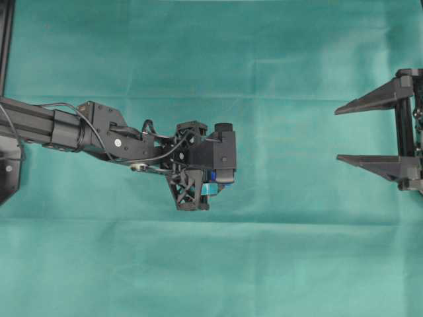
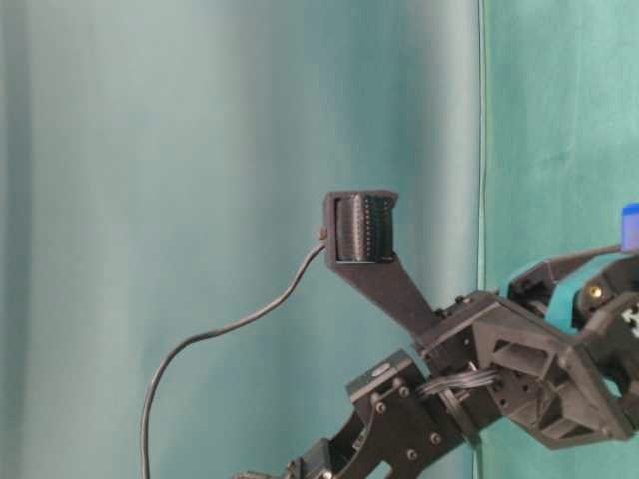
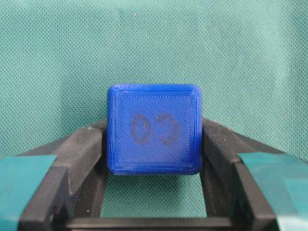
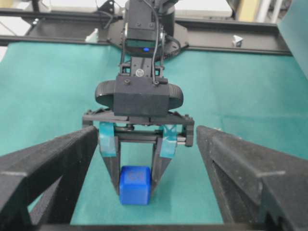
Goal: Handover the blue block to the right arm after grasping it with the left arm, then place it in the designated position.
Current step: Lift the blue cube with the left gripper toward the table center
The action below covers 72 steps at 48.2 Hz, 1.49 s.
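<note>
On the green cloth (image 1: 277, 264), the left claw (image 4: 136, 179) grips the blue block (image 4: 135, 185); right claw (image 1: 360, 135) gapes.

The blue block (image 3: 154, 134) is a small bright blue cube with rounded edges and fine ridged lines across its faces; faint worn rounded marks show on the face toward the left wrist view. It sits upright on the green cloth, squarely between the teal-taped fingers (image 3: 84, 154) of the left arm (image 1: 112, 135), each one pressed against a side face. In the overhead view only a sliver shows, at about 5 o'clock beneath the wrist.
</note>
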### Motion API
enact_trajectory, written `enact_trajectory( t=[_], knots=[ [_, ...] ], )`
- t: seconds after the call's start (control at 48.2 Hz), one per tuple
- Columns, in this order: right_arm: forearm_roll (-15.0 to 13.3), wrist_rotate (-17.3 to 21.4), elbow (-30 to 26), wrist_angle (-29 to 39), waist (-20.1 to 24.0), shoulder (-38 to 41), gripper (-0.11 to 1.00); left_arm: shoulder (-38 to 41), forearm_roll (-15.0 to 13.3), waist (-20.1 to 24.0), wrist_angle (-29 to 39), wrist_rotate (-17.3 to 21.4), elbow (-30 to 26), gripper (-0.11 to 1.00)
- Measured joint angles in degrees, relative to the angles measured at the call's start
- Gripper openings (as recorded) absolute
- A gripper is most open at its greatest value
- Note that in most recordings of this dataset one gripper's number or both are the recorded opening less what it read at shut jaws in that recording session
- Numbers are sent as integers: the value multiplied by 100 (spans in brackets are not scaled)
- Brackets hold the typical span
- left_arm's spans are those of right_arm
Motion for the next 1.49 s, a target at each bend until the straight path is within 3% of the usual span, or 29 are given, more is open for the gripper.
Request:
enact_trajectory(
  t=[0.436, 0.954, 1.494],
  knots=[
    [0, 9, 9, 0, 0, 18, 94, -1002, 0, -9, 993, -18, -62, 46],
    [0, 0, 0, 18, 0, 18, 94, -2461, 9, -53, 2197, 9, -765, 46],
    [0, 0, 0, 26, 0, 18, 94, -2804, 18, -114, 2443, 0, -958, 46]
  ],
)
